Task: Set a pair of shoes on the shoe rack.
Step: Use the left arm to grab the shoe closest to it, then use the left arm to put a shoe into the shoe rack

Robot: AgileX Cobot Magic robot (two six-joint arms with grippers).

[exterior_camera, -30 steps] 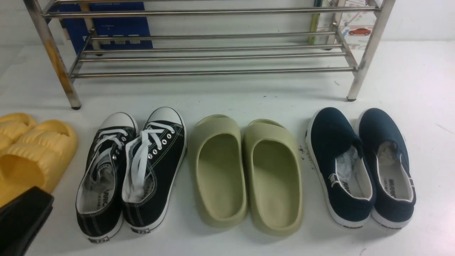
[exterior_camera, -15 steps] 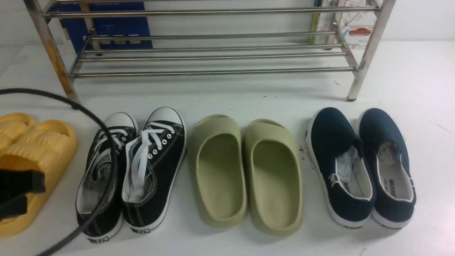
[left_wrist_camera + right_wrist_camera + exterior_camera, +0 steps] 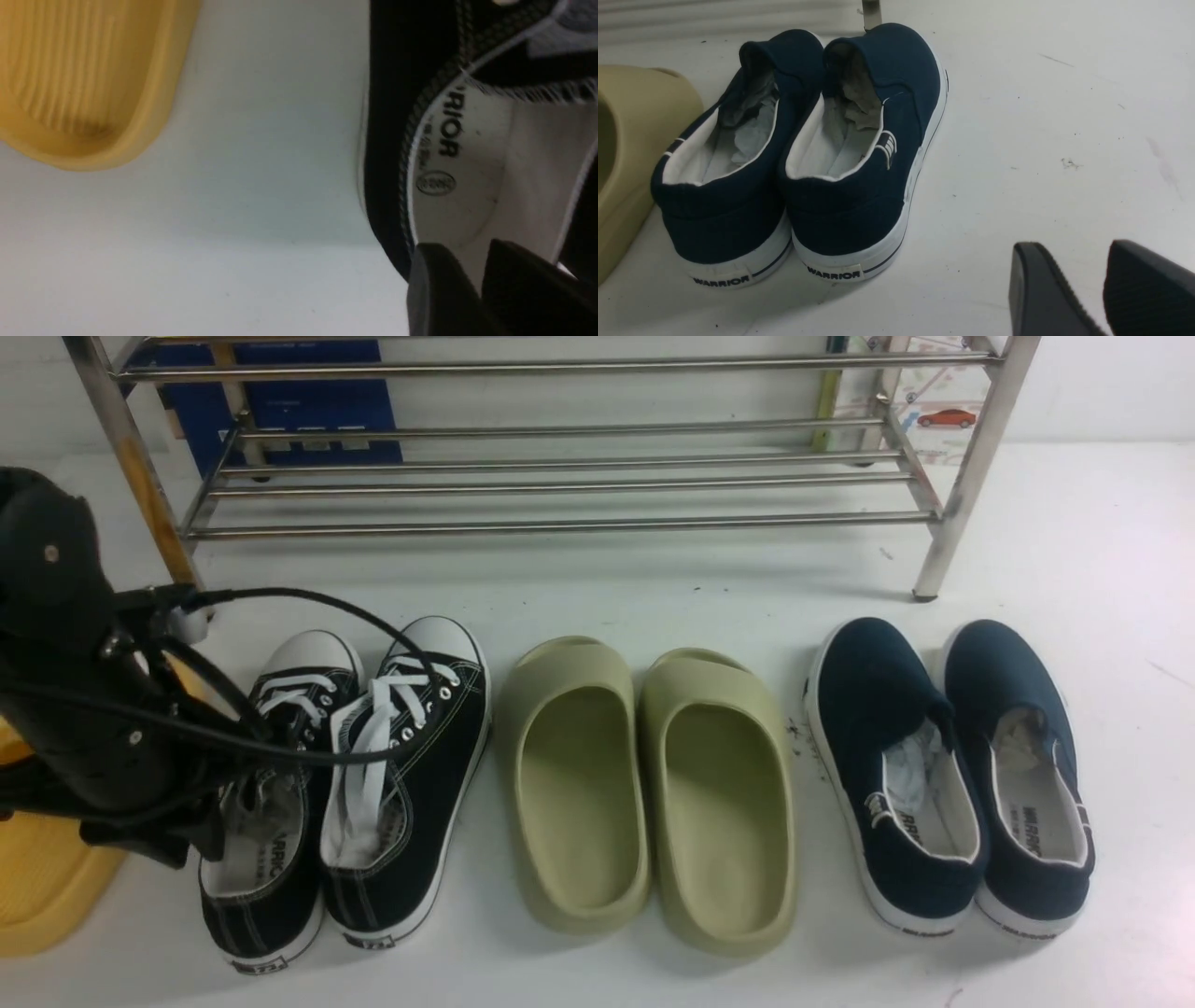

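right gripper [image 3: 1073, 261] sits nearest, jaws apart and empty, by the navy slip-ons [image 3: 798, 154]; left gripper [image 3: 460, 266], jaws slightly parted on nothing, hovers over the heel opening of the left black sneaker [image 3: 266, 905], on the floor at near left; its cable [image 3: 299, 591] droops over the laces and might snag; a thin heel pinch could tip the shoe against the right black sneaker [image 3: 411, 784] or yellow slide [image 3: 47, 887]; farther off, the shoe rack [image 3: 560, 527] bars could catch a sagging toe.
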